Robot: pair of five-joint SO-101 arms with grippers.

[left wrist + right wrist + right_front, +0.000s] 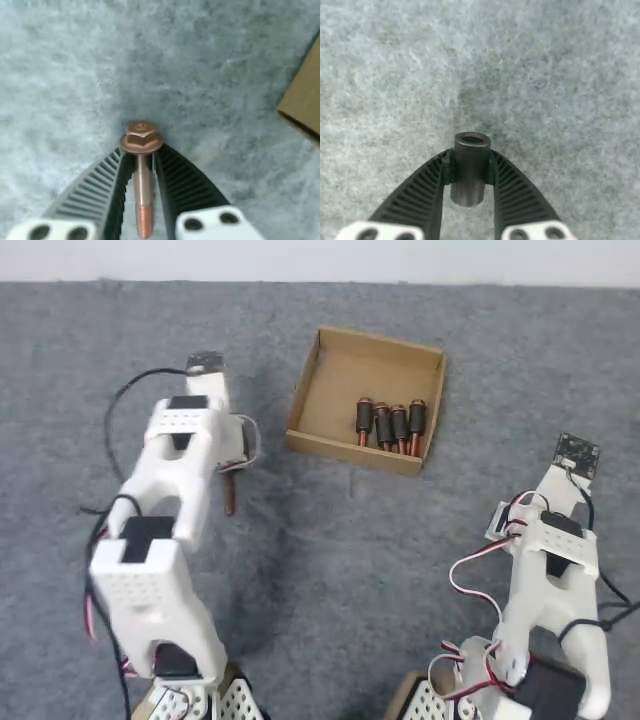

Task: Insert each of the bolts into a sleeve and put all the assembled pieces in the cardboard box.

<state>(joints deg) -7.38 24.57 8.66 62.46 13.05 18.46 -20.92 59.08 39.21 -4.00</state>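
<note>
Left end effector (141, 152) pinches a bolt (141, 137) by its shank; right end effector (470, 156) pinches a sleeve (471, 145), leaving the bore exposed for insertion.

left tool (141, 151) clamps bolt (142, 138) | over grey carpet (75, 75) | probably box (305, 102) corner nearby

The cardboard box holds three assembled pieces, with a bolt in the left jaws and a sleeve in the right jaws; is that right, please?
Not quite: the high view shows four assembled pieces in the cardboard box, not three. The bolt and sleeve are as you say.
</note>
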